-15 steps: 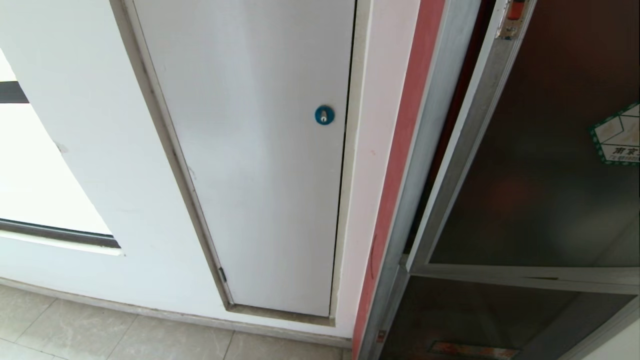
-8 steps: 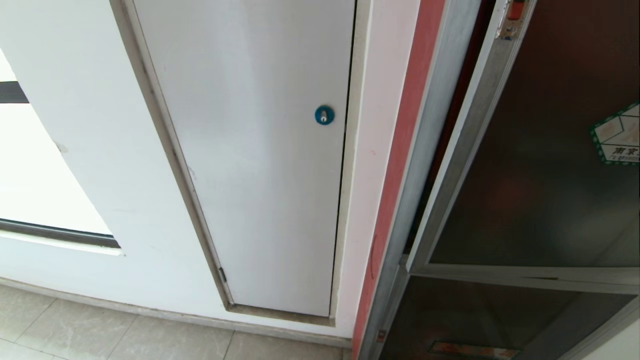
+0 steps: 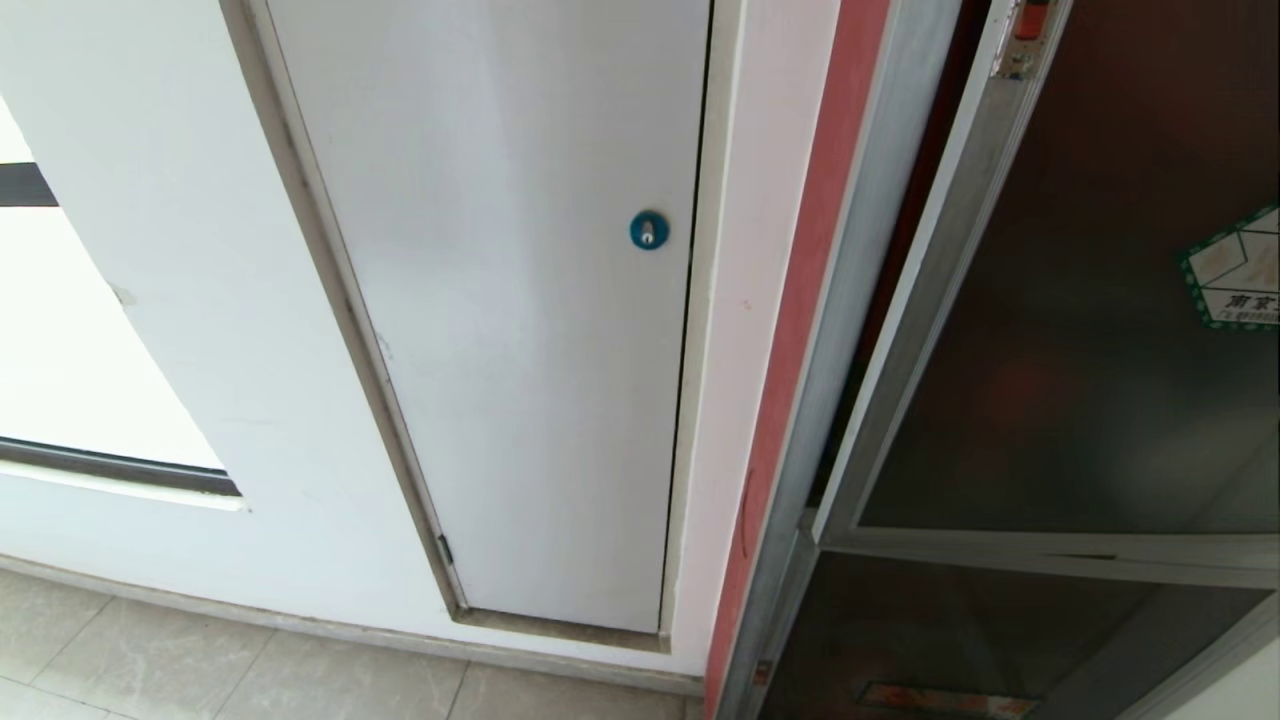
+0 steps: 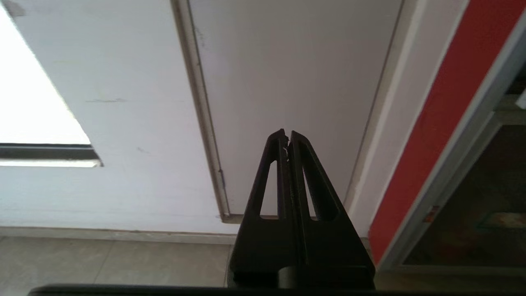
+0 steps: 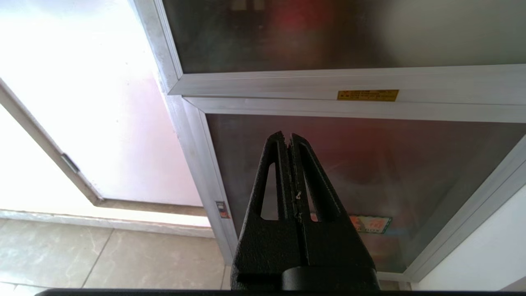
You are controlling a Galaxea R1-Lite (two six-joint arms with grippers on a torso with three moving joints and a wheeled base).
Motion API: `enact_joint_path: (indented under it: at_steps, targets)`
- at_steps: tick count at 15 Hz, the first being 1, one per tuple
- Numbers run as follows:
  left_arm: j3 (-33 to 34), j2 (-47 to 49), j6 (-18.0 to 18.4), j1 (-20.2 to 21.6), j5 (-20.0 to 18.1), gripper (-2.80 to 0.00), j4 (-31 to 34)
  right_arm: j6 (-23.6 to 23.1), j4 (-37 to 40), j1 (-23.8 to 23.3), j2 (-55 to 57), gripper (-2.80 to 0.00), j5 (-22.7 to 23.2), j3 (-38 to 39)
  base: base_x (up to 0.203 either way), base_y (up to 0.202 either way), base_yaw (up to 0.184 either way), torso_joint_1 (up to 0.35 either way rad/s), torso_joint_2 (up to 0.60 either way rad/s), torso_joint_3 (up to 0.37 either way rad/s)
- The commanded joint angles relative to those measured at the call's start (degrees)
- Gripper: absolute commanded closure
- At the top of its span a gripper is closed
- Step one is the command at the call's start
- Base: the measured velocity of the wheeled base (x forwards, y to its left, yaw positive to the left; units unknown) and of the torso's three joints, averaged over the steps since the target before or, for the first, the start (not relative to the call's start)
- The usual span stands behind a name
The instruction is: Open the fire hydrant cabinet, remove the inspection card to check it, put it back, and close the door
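Head view finds the fire hydrant cabinet [image 3: 860,300] at right, its door [image 3: 1080,330] standing slightly ajar, red latch [image 3: 1035,18] at the top edge; nothing here has shifted since a second ago. A green-bordered white sticker [image 3: 1235,270] carries print too small to read. Beside it sits the white panel [image 3: 520,300] with its blue lock [image 3: 649,230]. Left claw [image 4: 287,135] and right claw [image 5: 287,136] hang empty, fingers pressed together, the right before the lower glass panel [image 5: 411,164] under a yellow label [image 5: 367,95].

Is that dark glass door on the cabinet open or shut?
Slightly open: the door's latch edge stands off the cabinet frame, leaving a dark gap between them.
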Motion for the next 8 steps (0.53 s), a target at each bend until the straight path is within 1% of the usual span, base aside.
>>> enact_joint_path:
  at_steps: [1, 4, 5, 6, 8]
  targets:
    - [-5.5, 10.9, -0.5, -0.1, -5.0, 0.0, -0.1, 0.0, 0.0, 0.0, 0.1, 0.0, 0.0, 0.0, 0.0, 0.0, 0.0, 0.0, 0.0, 0.0]
    - [-14.4, 28.6, -3.1, -0.6, -17.8, 0.0, -1.6, 0.0, 0.0, 0.0, 0.1, 0.0, 0.0, 0.0, 0.0, 0.0, 0.0, 0.0, 0.0, 0.0]
    - [-17.4, 35.0, -4.2, -1.8, -21.1, 0.0, -3.0, 0.0, 0.0, 0.0, 0.1, 0.0, 0.0, 0.0, 0.0, 0.0, 0.0, 0.0, 0.0, 0.0]
    - [-20.3, 40.7, -5.5, -3.8, -23.4, 0.0, -4.7, 0.0, 0.0, 0.0, 0.1, 0.0, 0.0, 0.0, 0.0, 0.0, 0.0, 0.0, 0.0, 0.0]
    - [-27.3, 53.0, -8.8, -9.6, -26.4, 0.0, -8.5, 0.0, 0.0, 0.0, 0.1, 0.0, 0.0, 0.0, 0.0, 0.0, 0.0, 0.0, 0.0, 0.0]
